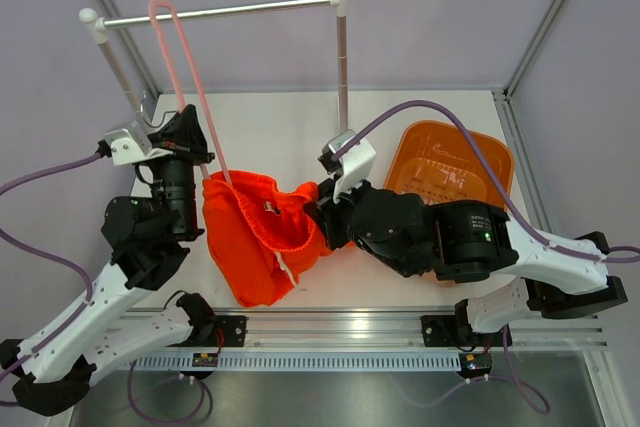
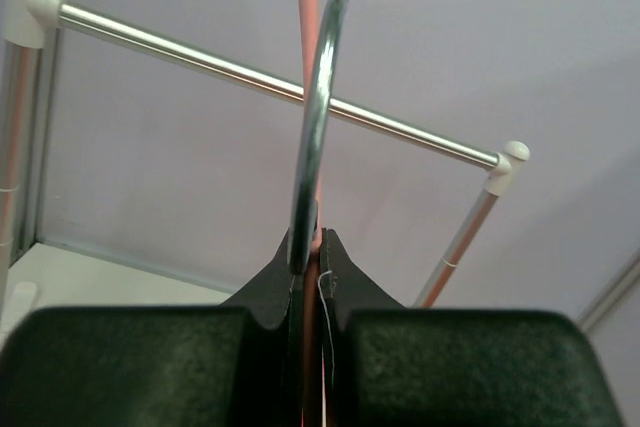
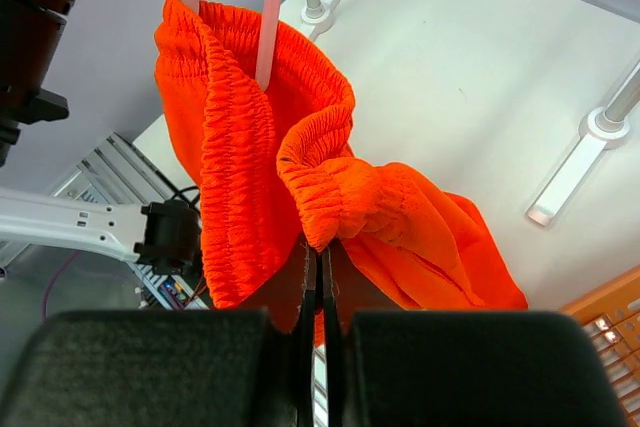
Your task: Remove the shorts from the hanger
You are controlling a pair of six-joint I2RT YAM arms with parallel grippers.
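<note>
The bright orange-red shorts [image 1: 258,237] hang bunched on the low end of the pale-pink hanger [image 1: 190,77], which slants from the rail down into their waistband. My left gripper [image 1: 188,129] is shut on the hanger by its silver hook [image 2: 318,97], which rises from between the jaws [image 2: 313,247]. My right gripper [image 1: 322,203] is shut on the elastic waistband of the shorts [image 3: 250,137] and holds it out to the right. In the right wrist view [image 3: 320,252] both pink hanger arms [image 3: 272,7] run into the waistband.
A silver-and-white clothes rail [image 1: 220,10] stands at the back, its posts and feet [image 3: 590,162] on the table. An orange plastic basket [image 1: 480,147] sits at the right behind my right arm. The aluminium rail [image 1: 340,322] runs along the near edge.
</note>
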